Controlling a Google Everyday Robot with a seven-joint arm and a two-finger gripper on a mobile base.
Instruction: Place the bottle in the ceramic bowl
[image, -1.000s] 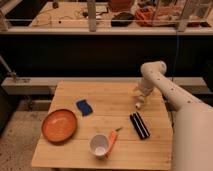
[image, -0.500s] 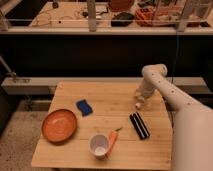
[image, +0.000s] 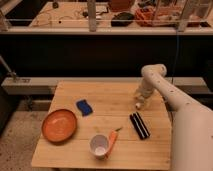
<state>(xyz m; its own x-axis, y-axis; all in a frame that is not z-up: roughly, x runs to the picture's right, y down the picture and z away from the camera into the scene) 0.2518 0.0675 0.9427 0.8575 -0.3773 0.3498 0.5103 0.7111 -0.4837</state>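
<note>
The orange ceramic bowl (image: 59, 125) sits near the left edge of the wooden table (image: 110, 107), wide, shallow and empty. The small whitish bottle (image: 138, 105) is at the right side of the table, far from the bowl. My gripper (image: 140, 100) hangs from the white arm (image: 165, 92) and points down, right at the bottle and partly covering its top. I cannot tell whether the bottle is gripped, but it still rests on the table.
A blue sponge-like block (image: 84, 107) lies right of the bowl. A white cup (image: 99, 145) stands near the front edge with an orange carrot-like item (image: 113, 139) leaning beside it. A black oblong object (image: 139, 125) lies just in front of the bottle.
The arm has shifted slightly and the gripper has sunk a little at the bottle. The objects on the table have not moved.
</note>
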